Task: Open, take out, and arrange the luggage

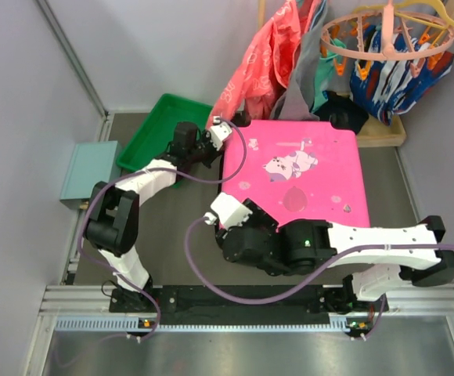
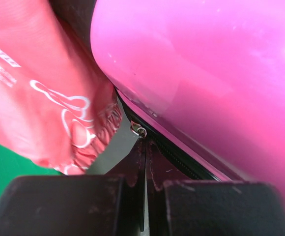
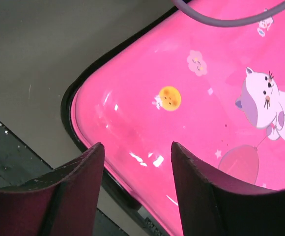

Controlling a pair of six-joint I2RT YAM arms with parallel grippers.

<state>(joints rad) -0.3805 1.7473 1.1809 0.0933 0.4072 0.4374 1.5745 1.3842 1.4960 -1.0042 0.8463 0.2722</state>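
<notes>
Left claw (image 2: 146, 147) clenched, fingers pressed together right at the zip line (image 2: 182, 157) on the far-left corner of the luggage (image 1: 329, 180). A small metal zip ring (image 2: 138, 130) sits just off the fingertips; can't tell if the pull is actually pinched. Right claw (image 3: 137, 145) released, jaws apart, hovering over the near-left corner of the shell, nothing between them. Luggage is closed, lying flat on the grey surface (image 3: 34, 59), sticker side up, between the two claws and spreading right of both. No readable brand on it. Graphics only: white cat with a balloon (image 3: 268, 103) ahead and right of the right claw, a small orange round sticker (image 3: 170, 98) just past its fingertips, and a tiny pale one (image 3: 196, 62) further out. A purple cable (image 3: 221, 19) crosses the top of that view. Red garment (image 2: 44, 88) hangs right beside the left claw, touching the luggage corner; it has white printed outlines and slanted lettering at the frame edge, not legible. Green tray (image 1: 160, 125) is left of and behind the left claw, partly covered by the arm, so its contents aren't readable. Pale-teal box (image 1: 88, 171) sits further left at the wall, closed. Well beyond the luggage there's a peach clip hanger ring (image 1: 387, 39) with a blue patterned garment (image 1: 399, 78) hanging below it.
</notes>
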